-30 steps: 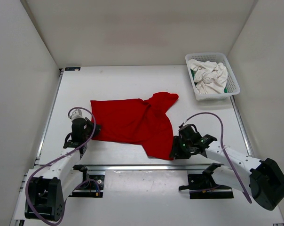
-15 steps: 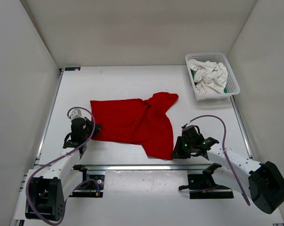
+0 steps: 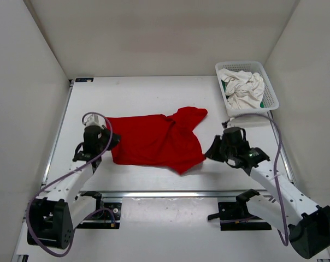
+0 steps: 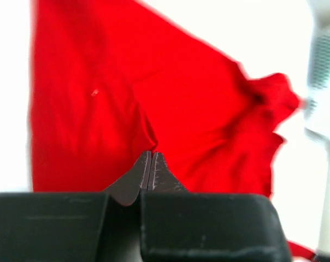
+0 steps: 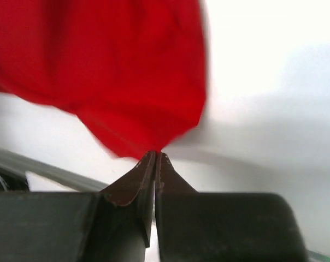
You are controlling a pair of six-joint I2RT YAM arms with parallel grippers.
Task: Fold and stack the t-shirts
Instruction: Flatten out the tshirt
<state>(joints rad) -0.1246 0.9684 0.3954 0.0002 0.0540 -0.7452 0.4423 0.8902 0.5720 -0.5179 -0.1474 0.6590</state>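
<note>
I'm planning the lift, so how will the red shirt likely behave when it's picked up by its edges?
The red t-shirt is probably floppy: it lies wrinkled and draws to a point at the right gripper. Likely light, as fingertip pinches by that and the left gripper seem enough. Its middle should sag between them.

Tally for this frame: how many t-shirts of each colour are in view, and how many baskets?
red t-shirt: 1
white t-shirt: 1, bunched up in the basket
green t-shirt: 1, only a sliver showing beside the white one
basket: 1
Total: 4
</note>
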